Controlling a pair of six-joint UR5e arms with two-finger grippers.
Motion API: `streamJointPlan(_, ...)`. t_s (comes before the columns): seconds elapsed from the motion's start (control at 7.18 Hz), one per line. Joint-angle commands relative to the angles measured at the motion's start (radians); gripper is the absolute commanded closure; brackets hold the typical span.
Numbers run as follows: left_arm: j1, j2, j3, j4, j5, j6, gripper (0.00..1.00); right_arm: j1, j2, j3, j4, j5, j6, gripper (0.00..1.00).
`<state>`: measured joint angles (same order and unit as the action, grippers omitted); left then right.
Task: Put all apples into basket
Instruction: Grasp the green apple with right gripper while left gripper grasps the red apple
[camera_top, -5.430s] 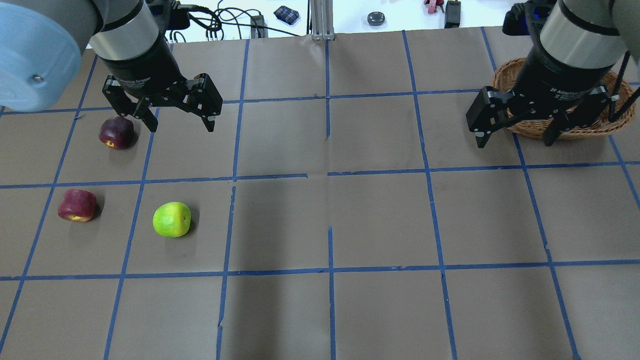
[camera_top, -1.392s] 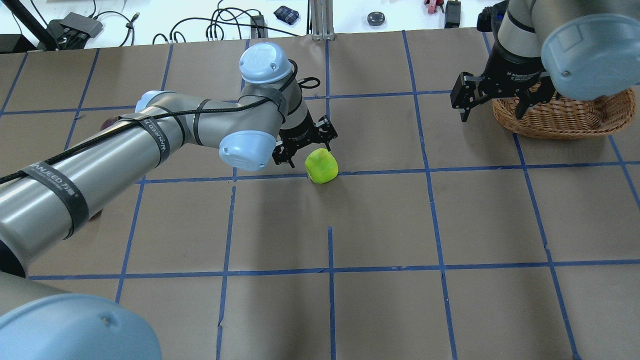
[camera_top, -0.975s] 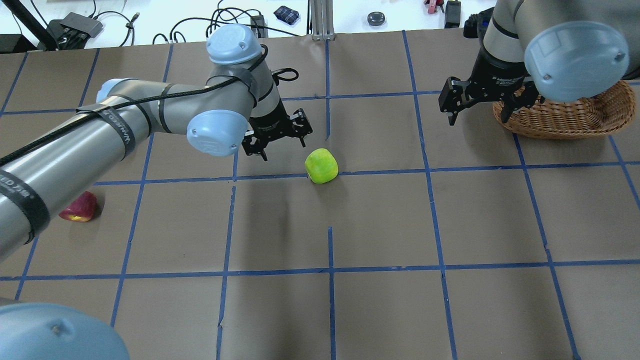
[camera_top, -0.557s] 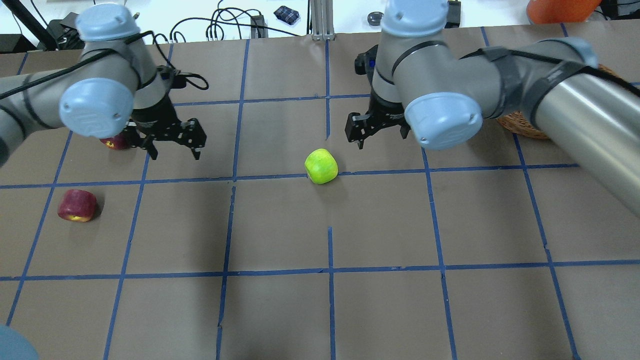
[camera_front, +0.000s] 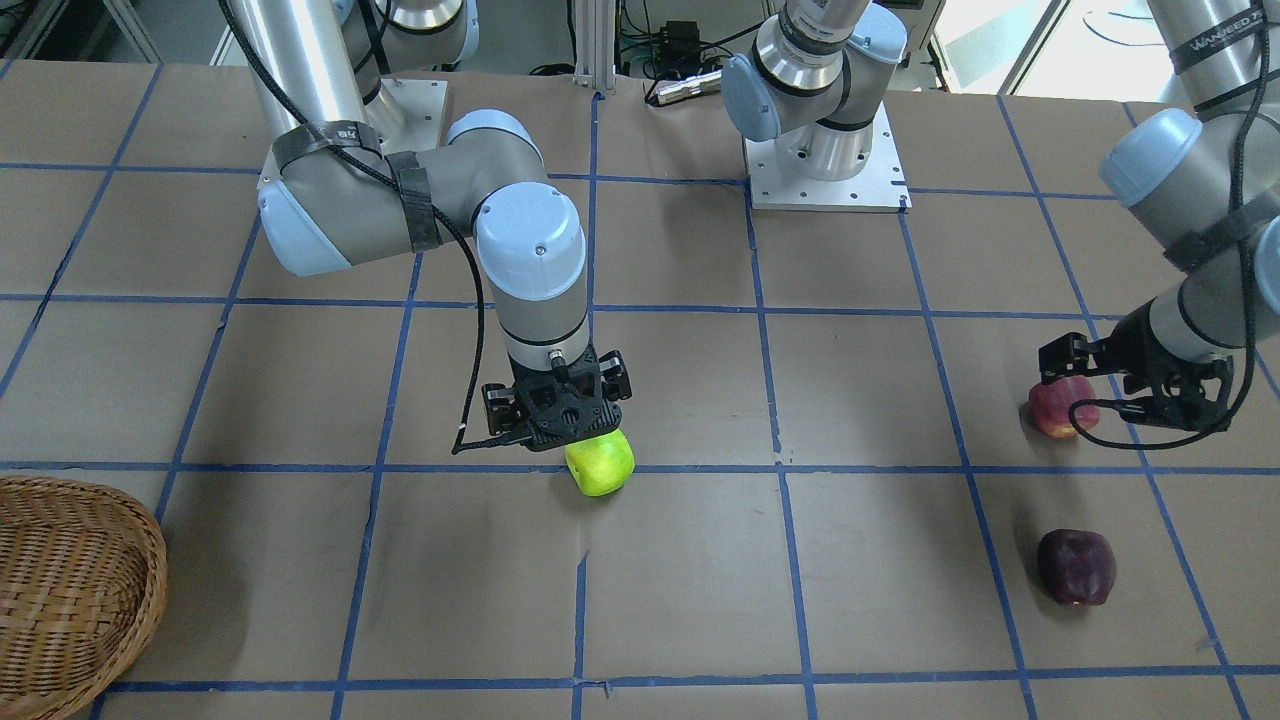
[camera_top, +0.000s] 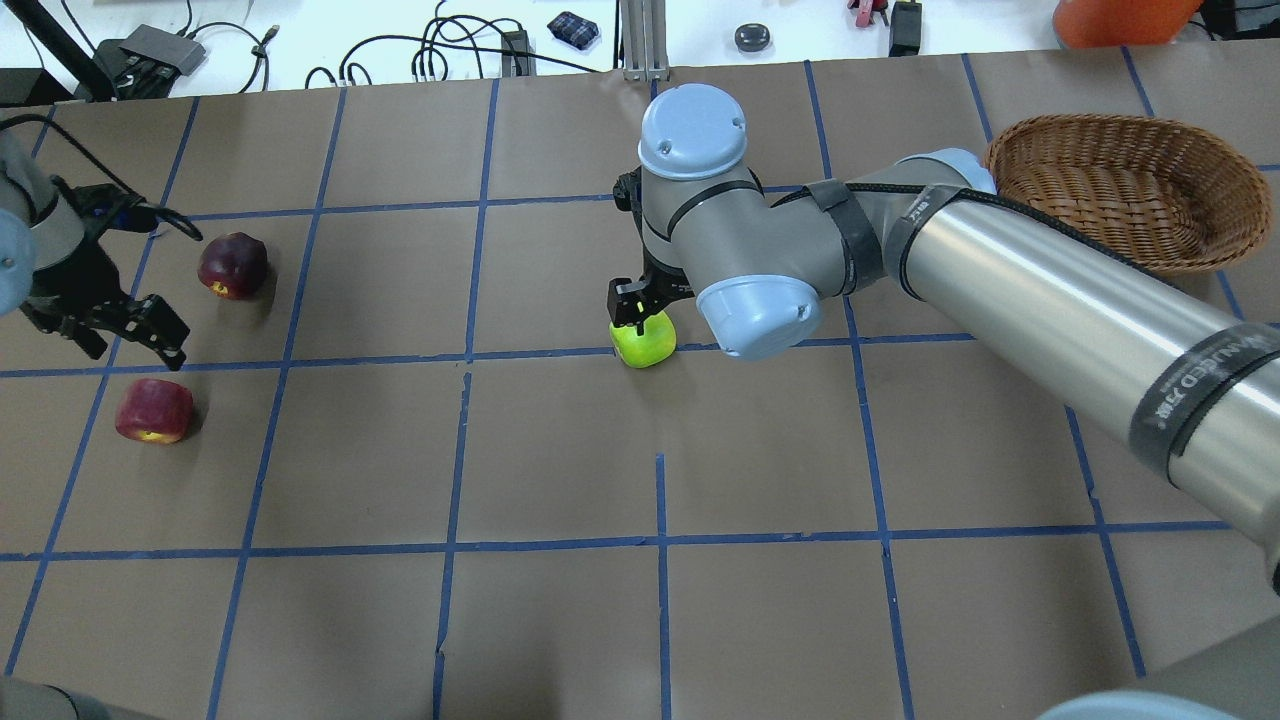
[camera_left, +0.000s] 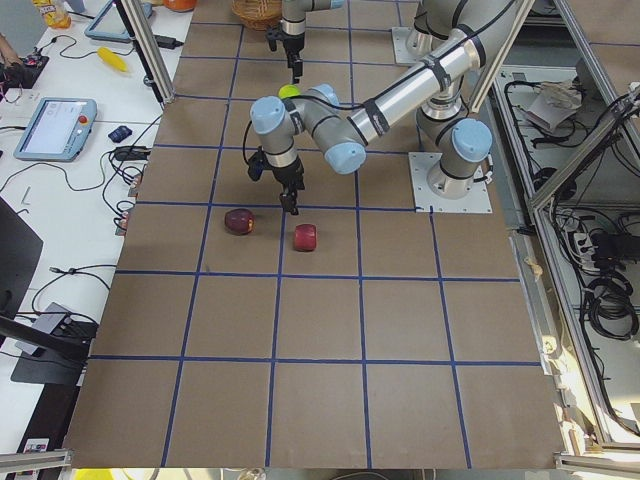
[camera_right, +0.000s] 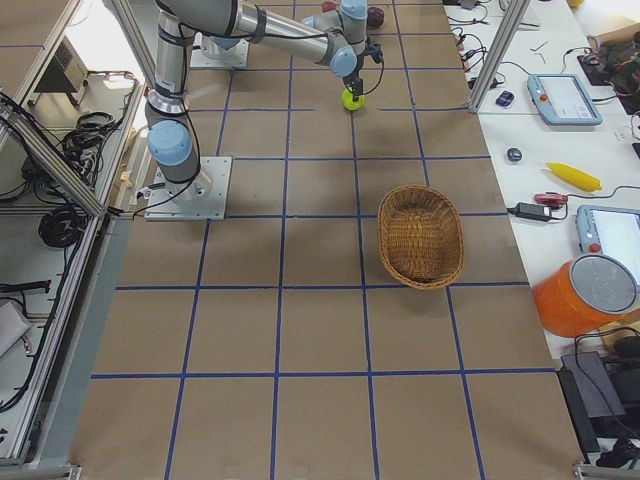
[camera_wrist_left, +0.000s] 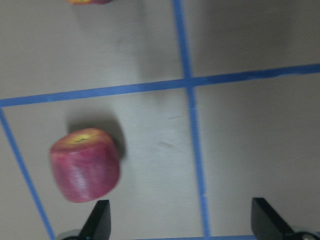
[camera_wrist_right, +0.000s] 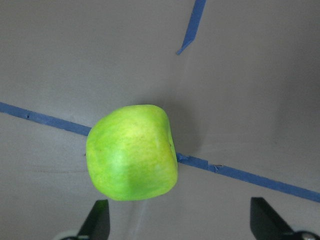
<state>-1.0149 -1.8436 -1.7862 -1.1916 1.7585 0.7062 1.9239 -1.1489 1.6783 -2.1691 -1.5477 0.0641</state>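
Observation:
A green apple (camera_top: 645, 342) lies on the brown table near its middle; it also shows in the front view (camera_front: 600, 465) and the right wrist view (camera_wrist_right: 131, 152). My right gripper (camera_top: 640, 308) hangs open just above it, fingers wide apart and empty. A light red apple (camera_top: 155, 410) and a dark red apple (camera_top: 233, 265) lie at the left. My left gripper (camera_top: 128, 345) is open and empty, just above the light red apple (camera_wrist_left: 85, 165), offset to one side. The wicker basket (camera_top: 1040, 150) stands empty at the far right.
Blue tape lines grid the table. Cables and small items (camera_top: 570, 28) lie on the white bench beyond the far edge. An orange object (camera_top: 1110, 15) sits behind the basket. The arm base plates (camera_front: 825, 175) are at the robot's side.
My right gripper has swung left and down from beside the basket to over the green apple. My left gripper has moved left from the dark red apple toward the light red one.

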Motion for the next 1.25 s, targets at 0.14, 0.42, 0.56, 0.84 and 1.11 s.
streamJointPlan(0.14, 0.070, -0.069, -0.154, 0.245, -0.004, 0.068, 0.00, 0.041, 0.043, -0.002, -0.062, 0.004, -0.009, 0.00)
streamJointPlan(0.42, 0.070, -0.121, -0.160, 0.326, -0.004, 0.068, 0.00, 0.046, 0.106, -0.014, -0.116, 0.006, -0.009, 0.00)
streamJointPlan(0.56, 0.068, -0.126, -0.156, 0.326, -0.004, 0.070, 0.26, 0.046, 0.119, -0.012, -0.117, 0.003, -0.009, 0.00)
streamJointPlan(0.84, 0.041, -0.074, -0.148, 0.246, -0.037, 0.021, 0.83, 0.040, 0.132, -0.017, -0.158, -0.008, -0.020, 0.68)
streamJointPlan(1.11, -0.025, -0.008, -0.044, -0.020, -0.126, -0.157, 0.84, -0.001, 0.086, -0.041, -0.134, -0.014, -0.030, 1.00)
